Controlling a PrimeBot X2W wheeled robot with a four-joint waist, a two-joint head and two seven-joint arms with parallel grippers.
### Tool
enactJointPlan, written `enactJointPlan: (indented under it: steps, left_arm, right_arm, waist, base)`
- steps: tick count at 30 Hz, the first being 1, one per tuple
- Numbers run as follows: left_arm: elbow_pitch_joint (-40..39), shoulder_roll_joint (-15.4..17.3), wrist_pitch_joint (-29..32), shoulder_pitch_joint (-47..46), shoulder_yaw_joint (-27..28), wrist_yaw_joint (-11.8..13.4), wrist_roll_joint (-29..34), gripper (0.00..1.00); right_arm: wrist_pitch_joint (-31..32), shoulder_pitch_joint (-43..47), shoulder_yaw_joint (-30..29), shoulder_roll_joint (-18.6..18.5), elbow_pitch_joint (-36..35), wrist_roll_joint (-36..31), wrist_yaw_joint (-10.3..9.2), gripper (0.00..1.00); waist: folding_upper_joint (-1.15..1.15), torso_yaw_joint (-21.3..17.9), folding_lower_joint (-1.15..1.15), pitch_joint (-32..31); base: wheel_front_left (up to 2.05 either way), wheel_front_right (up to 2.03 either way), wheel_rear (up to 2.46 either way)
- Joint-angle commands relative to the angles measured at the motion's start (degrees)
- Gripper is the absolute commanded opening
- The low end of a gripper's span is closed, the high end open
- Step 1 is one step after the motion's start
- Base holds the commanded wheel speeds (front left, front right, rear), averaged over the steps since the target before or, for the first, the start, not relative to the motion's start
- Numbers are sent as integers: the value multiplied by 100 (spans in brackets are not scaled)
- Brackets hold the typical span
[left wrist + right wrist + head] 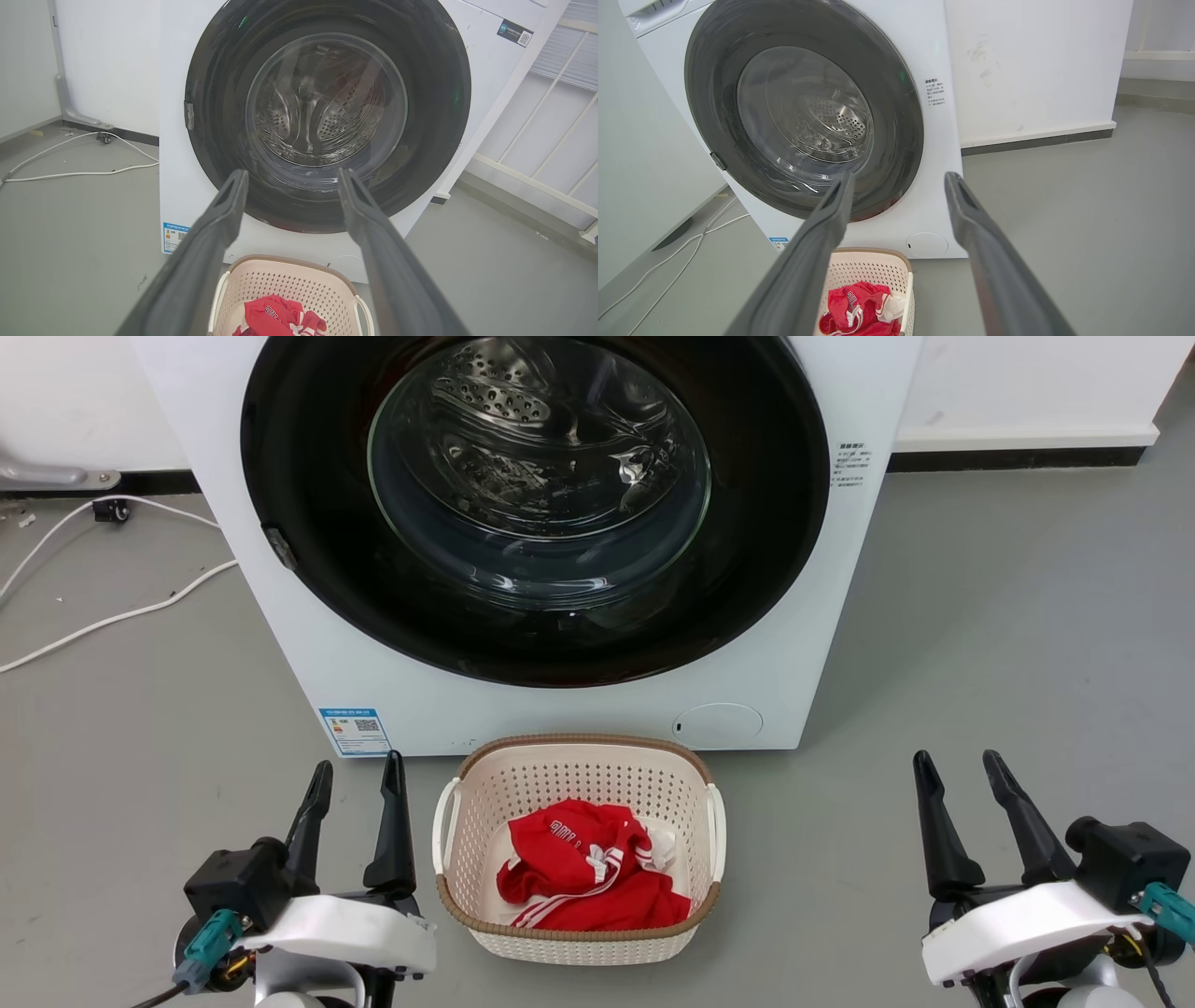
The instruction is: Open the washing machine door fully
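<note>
The door (537,495) lies closed, flush in the front of the machine (280,644), above and beyond both grippers. The left gripper (358,763) and right gripper (957,758) hang low on either side of the basket (579,743), fingers spread and empty, well apart from the door.

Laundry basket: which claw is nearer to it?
Left. The left claw sits close beside the basket on its left side; the right claw stands well clear off its right side.

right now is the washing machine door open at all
No, the washing machine door sits flush against the white machine, closed.
</note>
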Motion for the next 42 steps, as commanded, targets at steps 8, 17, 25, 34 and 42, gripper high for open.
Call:
enactJointPlan:
  steps: [8,17,25,34,42]
  left_arm:
    - [-94,16,-149,71,-26,52,513,100]
    - [-121,16,-253,94,-46,105,937,100]
    - [-167,15,-336,145,-53,150,1257,100]
    - [-222,14,-425,221,-74,215,1583,100]
    - [-227,14,-435,245,-71,243,1556,100]
  right_arm:
    - [-57,47,80,0,-87,-411,-1,100]
    - [-112,68,105,1,-115,-731,-1,100]
    - [-204,57,142,3,-93,-962,-1,100]
    - [-318,62,159,6,-64,-1162,-1,100]
    - [-343,41,150,6,-17,-1091,-1,100]
  waist:
    - [0,-35,0,0]
    - [0,-52,0,4]
    - [0,-87,0,-3]
    - [0,-89,0,-3]
    - [0,-74,0,-4]
  base:
    - [0,0,0]
    - [0,0,0]
    - [0,0,0]
    - [0,0,0]
    - [0,0,0]
